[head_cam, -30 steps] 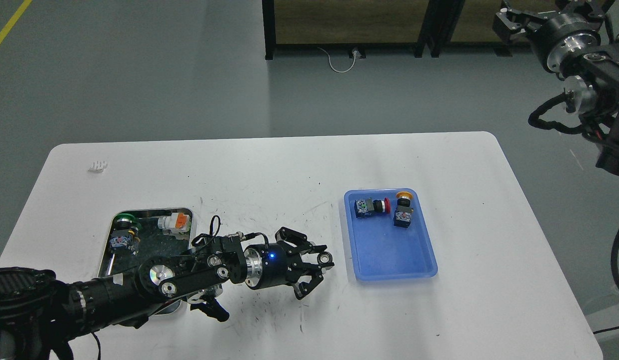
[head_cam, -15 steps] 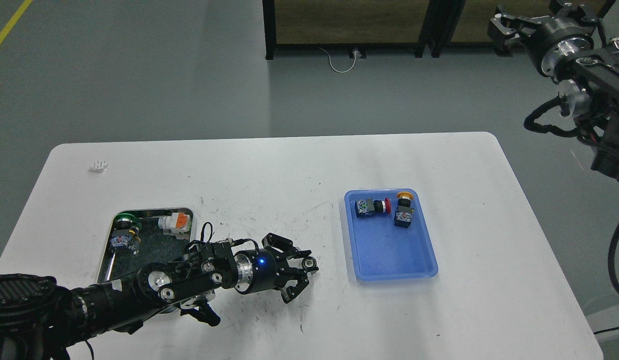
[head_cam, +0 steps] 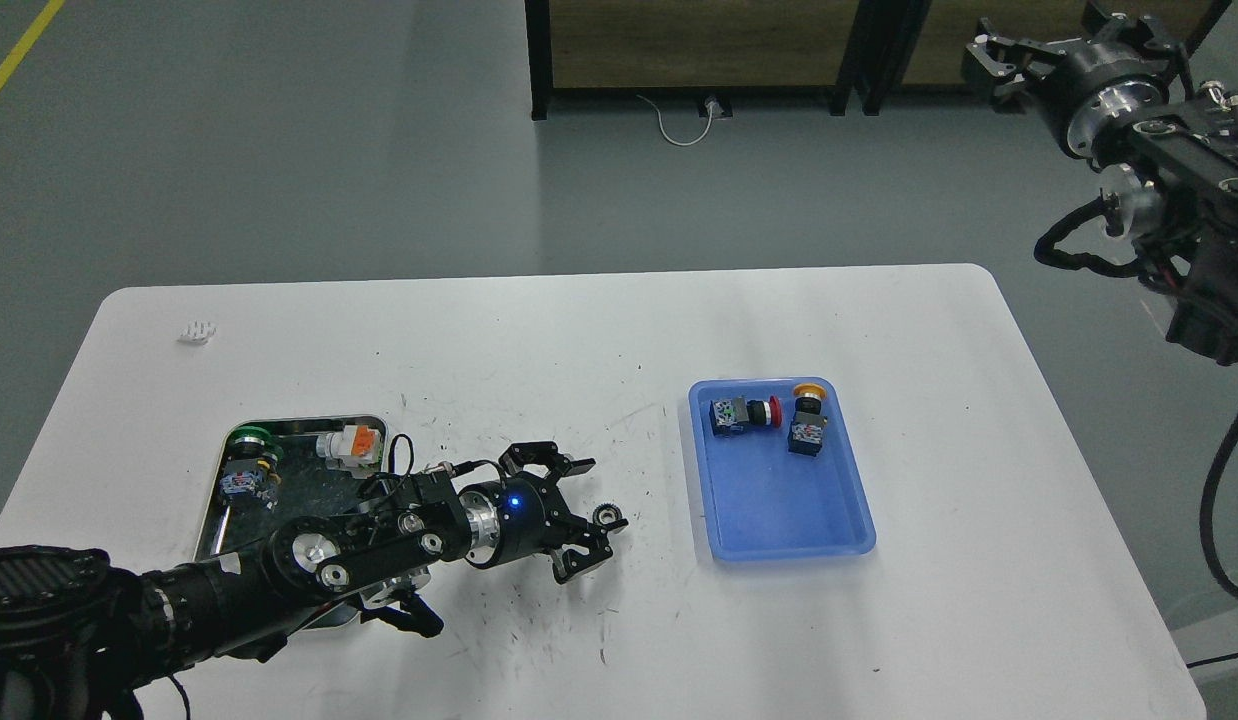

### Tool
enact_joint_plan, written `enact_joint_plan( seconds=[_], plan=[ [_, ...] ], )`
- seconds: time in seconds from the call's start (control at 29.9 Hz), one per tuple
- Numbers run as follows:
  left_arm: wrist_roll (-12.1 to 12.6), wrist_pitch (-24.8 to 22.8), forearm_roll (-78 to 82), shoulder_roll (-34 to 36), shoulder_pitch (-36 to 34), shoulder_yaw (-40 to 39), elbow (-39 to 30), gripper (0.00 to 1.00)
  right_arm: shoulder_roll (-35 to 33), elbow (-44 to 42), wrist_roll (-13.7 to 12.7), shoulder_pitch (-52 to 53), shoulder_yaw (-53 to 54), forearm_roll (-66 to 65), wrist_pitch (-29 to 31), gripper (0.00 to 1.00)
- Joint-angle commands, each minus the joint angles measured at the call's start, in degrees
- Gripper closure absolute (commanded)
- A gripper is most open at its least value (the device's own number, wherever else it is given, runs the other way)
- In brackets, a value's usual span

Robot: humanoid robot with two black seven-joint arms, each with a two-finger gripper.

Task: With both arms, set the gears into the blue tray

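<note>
One small black gear [head_cam: 606,516] with a pale centre sits at the tip of my left gripper [head_cam: 597,528], low over the white table and left of the blue tray [head_cam: 779,500]. The left fingertips are spread wide apart and the gripper looks open; a blue light glows on its wrist. My right gripper [head_cam: 991,55] is raised high at the top right, beyond the table, and is too small and dark to read. The blue tray holds two push-button switches, with no gear in it.
A steel tray [head_cam: 371,425] at the left, partly under my left arm, holds a green-capped switch [head_cam: 247,440] and an orange-tipped part [head_cam: 351,443]. Red-capped [head_cam: 744,412] and yellow-capped [head_cam: 807,415] switches lie at the blue tray's far end. A small white bit [head_cam: 196,332] lies far left.
My left gripper has drawn back to the left and sunk toward the table, the gear moving with it. The right arm has shifted slightly left, still raised.
</note>
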Motion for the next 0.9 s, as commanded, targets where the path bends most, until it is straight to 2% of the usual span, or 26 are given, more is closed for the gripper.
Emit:
enact_joint_plan(
  seconds=[0.0, 0.07, 0.13, 0.37, 0.57, 0.74, 0.87],
  plan=[
    [0.78, -0.52, -2.7, 0.0, -2.08, -4.26, -1.17, 0.01, 0.61, 0.75, -0.11, 0.61, -1.65, -0.61, 0.81, 0.0],
    [1.39, -0.96, -6.91, 0.0, -4.27, -5.76, -3.1, 0.01, 0.87, 1.45, -0.11, 1.4, -3.23, -0.88, 2.03, 0.0],
    [1.57, -2.19, -11.48, 3.76, -6.56, -6.38, -4.86, 0.01, 2.1, 1.98, -0.11, 2.02, -4.47, -1.06, 3.09, 0.0],
    [1.57, -5.0, -16.25, 23.96, -10.0, -12.79, -10.84, 0.01, 7.64, 4.08, -0.02, 2.2, -7.18, -1.58, 4.06, 0.0],
    [1.49, -8.17, -19.05, 39.44, -9.73, -18.86, -11.55, 0.01, 9.22, 12.5, -0.02, 2.81, -12.02, -2.81, 6.26, 0.0],
    [1.49, -8.52, -21.17, 47.1, -9.73, -21.94, -11.2, 0.01, 9.84, 20.16, -0.02, 3.51, -17.12, -3.17, 8.27, 0.0],
    [1.57, -8.17, -21.26, 50.09, -9.82, -23.96, -11.11, 0.01, 10.63, 26.13, -0.63, 5.62, -22.12, -3.08, 9.33, 0.0]
  ],
)
